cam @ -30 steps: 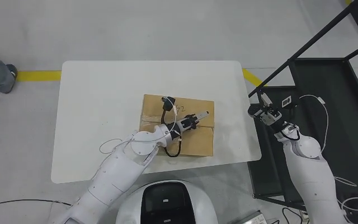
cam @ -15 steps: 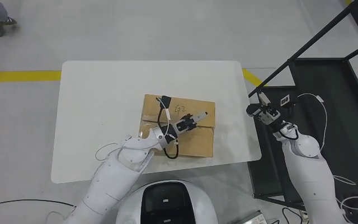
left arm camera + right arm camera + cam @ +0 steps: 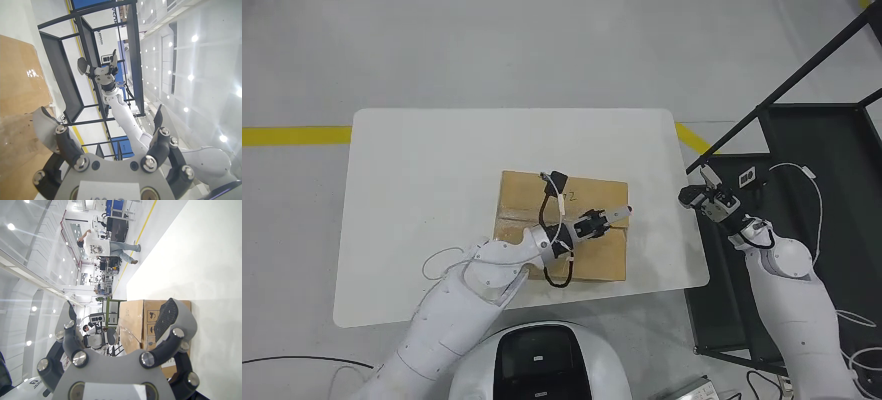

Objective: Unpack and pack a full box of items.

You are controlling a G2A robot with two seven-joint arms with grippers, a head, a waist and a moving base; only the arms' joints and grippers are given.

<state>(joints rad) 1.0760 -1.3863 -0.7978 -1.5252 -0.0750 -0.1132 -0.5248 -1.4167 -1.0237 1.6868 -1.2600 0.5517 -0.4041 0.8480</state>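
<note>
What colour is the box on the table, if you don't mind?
The box is plain brown cardboard, clearest in the top view.

Box (image 3: 564,222): your brown cardboard, with a black handwritten mark on top and black symbols on one side.
Bench (image 3: 422,180): plain white around the box.
Left tool (image 3: 614,215): you'll see pale grey over black.
Right tool (image 3: 699,188): same grey and black, with one inner face dotted black.
Rack (image 3: 817,150): black.
Floor line (image 3: 302,135): yellow, beyond the box.

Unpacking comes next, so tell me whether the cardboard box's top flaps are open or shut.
Shut. The cardboard box has its top flaps flat, meeting along a taped centre seam.
</note>
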